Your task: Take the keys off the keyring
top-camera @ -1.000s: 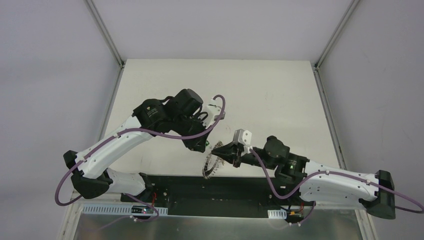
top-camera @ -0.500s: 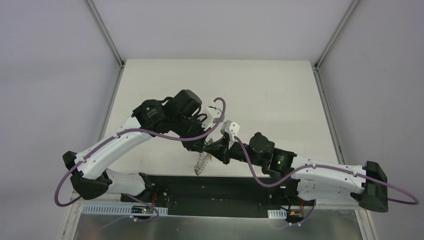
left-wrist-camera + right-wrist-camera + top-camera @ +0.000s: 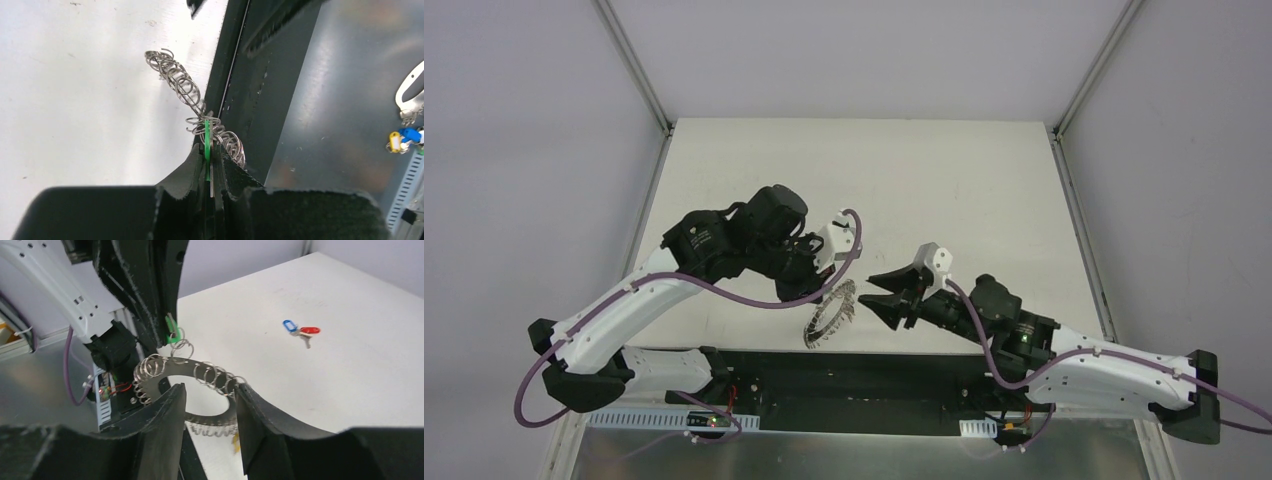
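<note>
Left hand (image 3: 207, 162) pinches a green plastic-headed key (image 3: 206, 142) — the round silvery loop-fringed keyring (image 3: 182, 90) dangles from it over the bench (image 3: 924, 180) edge. Right hand (image 3: 874, 290), spread, hovers beside — next it should clamp the ring and pull apart.

Am working over white table (image 3: 964, 180), black strip (image 3: 864, 365) running along its near edge. Blue-headed key (image 3: 288, 325) and red-headed key (image 3: 311, 331) lying flat on white surface, side by side, touching.
</note>
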